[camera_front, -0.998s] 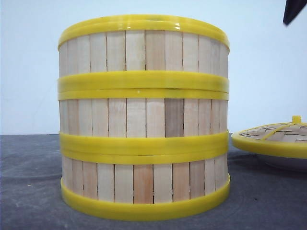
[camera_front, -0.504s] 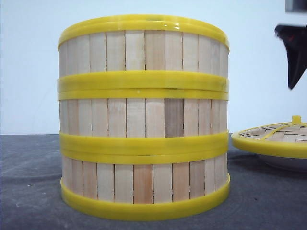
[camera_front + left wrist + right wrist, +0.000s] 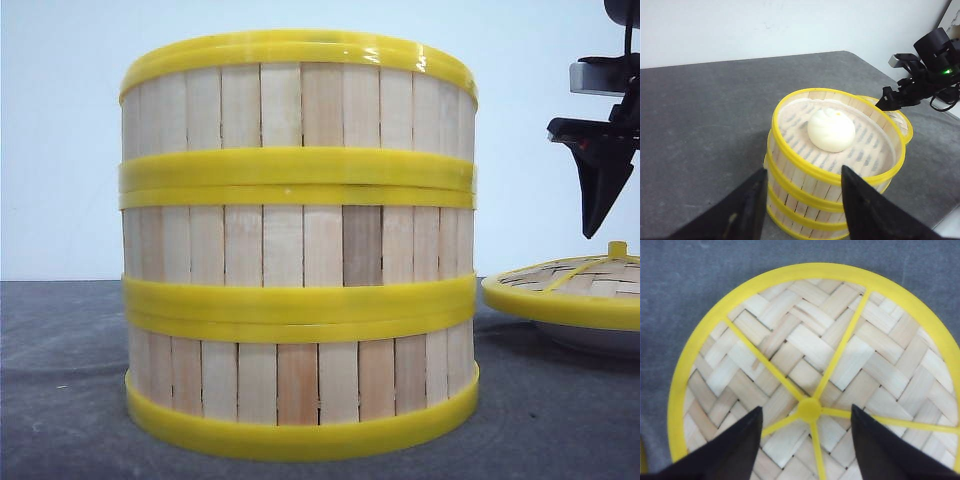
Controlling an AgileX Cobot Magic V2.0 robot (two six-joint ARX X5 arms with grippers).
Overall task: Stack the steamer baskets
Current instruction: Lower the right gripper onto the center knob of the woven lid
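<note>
Steamer baskets (image 3: 298,245): three, standing stacked upright, axis vertical, frame center.
Lid (image 3: 815,370): one.
Right end effector (image 3: 807,440): hovering released.
Left end effector (image 3: 802,200): released.

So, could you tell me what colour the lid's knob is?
Yellow, like the rim; the lid shows best in the right wrist view.

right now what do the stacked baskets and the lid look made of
Steamer baskets: walls of pale, matte vertical wood slats with visible grain, bound by glossy yellow rims, probably plastic. Lid: flat pale strips woven in herringbone, likely bamboo, with yellow ribs and knob.
</note>
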